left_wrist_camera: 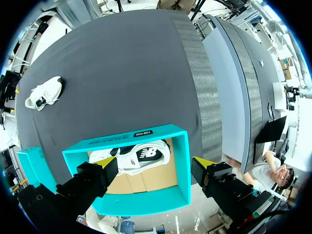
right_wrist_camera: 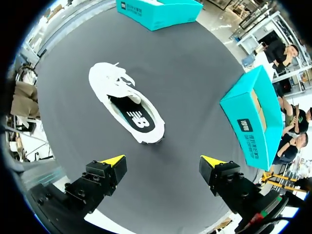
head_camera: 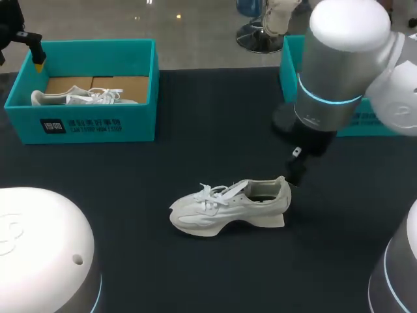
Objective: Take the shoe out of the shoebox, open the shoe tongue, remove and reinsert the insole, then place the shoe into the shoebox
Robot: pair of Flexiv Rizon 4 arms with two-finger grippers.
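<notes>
Nearest on the dark table: white shoe, upright on its sole, out of any box, toe toward the left. Just by its heel, right fingers spread wide, empty. Farther back, left fingers also apart, above the teal box with a second shoe.
</notes>
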